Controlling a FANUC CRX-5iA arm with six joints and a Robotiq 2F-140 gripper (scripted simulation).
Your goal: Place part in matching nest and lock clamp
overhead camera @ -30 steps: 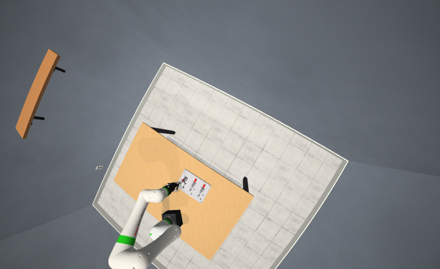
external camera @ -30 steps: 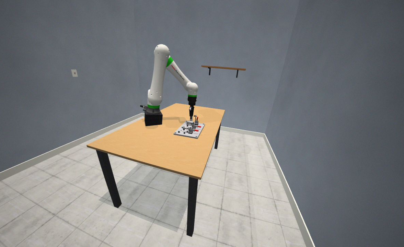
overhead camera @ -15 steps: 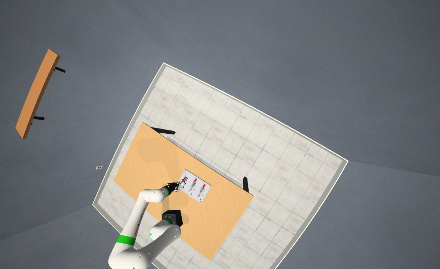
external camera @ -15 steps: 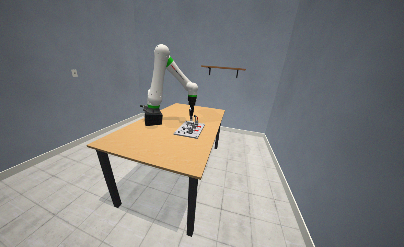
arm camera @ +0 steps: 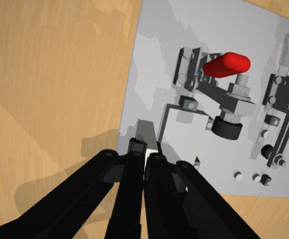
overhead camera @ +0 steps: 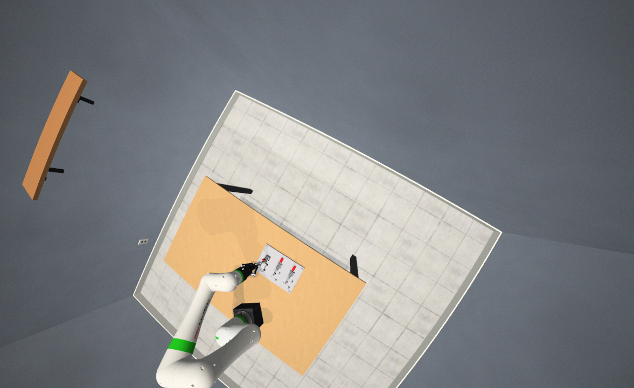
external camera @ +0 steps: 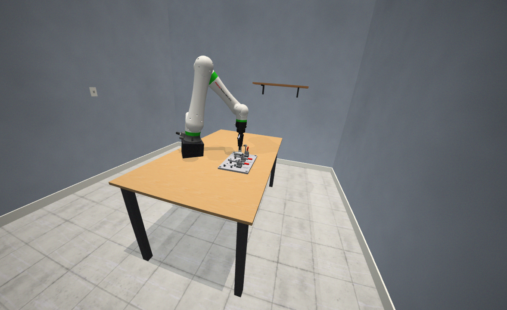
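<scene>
The grey fixture plate (arm camera: 171, 22) (overhead camera: 295, 283) (external camera: 248, 169) lies on the table (overhead camera: 213, 226) (external camera: 185, 181). The part (arm camera: 185, 137), a pale grey block, lies in the nest nearest the plate's left edge in the wrist view. That nest's clamp has its red handle (arm camera: 226, 65) (external camera: 247, 147) raised, and its black pad (arm camera: 228, 129) is held up, clear of the part. My gripper (arm camera: 143, 132) (overhead camera: 260, 264) (external camera: 240, 148) is shut on nothing. Its tips point down at the plate's edge, just beside the part's long side.
A second clamp (arm camera: 286, 93) stands to the right on the plate, with small pads (arm camera: 238, 175) below it. In the exterior view, two other red handles (external camera: 249, 158) lie flat. The robot base (external camera: 192, 148) (overhead camera: 249, 313) stands on the table. A wall shelf (external camera: 280, 85) hangs far off.
</scene>
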